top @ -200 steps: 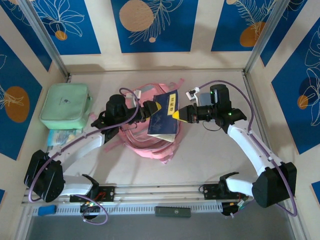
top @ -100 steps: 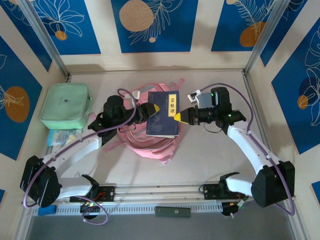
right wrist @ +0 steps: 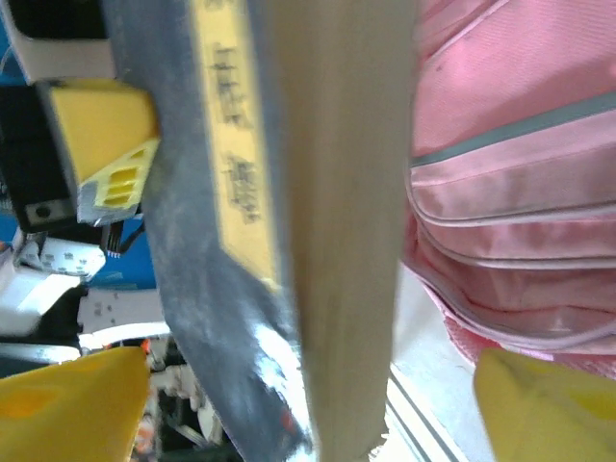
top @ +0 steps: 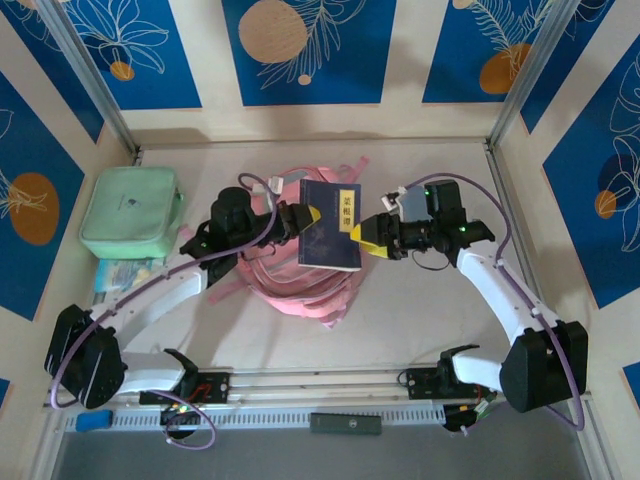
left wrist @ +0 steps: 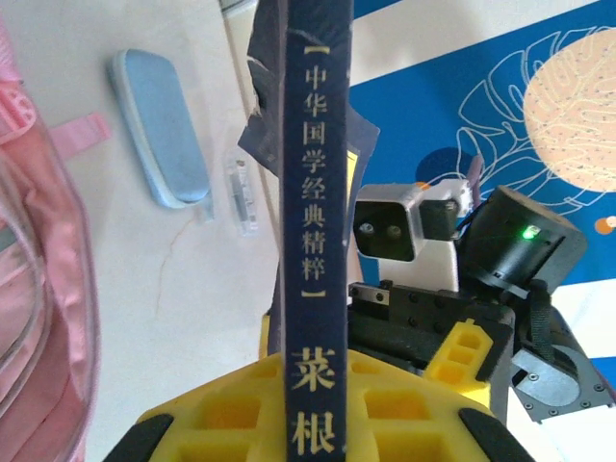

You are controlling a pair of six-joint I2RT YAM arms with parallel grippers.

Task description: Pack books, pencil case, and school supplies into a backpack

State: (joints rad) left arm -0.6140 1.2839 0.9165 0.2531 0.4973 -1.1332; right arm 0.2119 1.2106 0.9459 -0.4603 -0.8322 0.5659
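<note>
One dark navy book [top: 328, 228] sits at the centre of the work area, over the upper part of the pink backpack [top: 300, 285]. Its cover and yellow label [top: 348, 208] face the overhead camera. Whether a second volume lies behind it cannot be determined. In the left wrist view a frayed navy edge projects on both sides of the spine, but the spine cuts off its outline.

The left gripper [top: 307, 215] is clenched on the book at its spine edge. In the left wrist view the yellow fingers [left wrist: 231, 414] sit tight against either side of the spine. The gold characters on the spine run off the lower frame edge.

The right gripper [top: 366, 232] is released. In the right wrist view its two yellow fingertips [right wrist: 544, 404] stand wide apart at the lower corners. The pale page edge of the book passes between them with a gap on each side. This view is heavily blurred, and the label characters are unreadable there.

The pencil case [left wrist: 159, 125] lies flat on the table [top: 420, 300], outside the backpack and beyond the book as seen from the left wrist. A small clear item [left wrist: 239, 188] lies just beside it; its type cannot be made out.

The backpack lies on the table, partly covered by the book and the left arm. Whether its opening is unzipped cannot be told.

The mint green bag [top: 130, 210] rests at the left of the table, well apart from the book. A pale object [top: 125, 272] at its near edge is partly hidden by the left arm.
</note>
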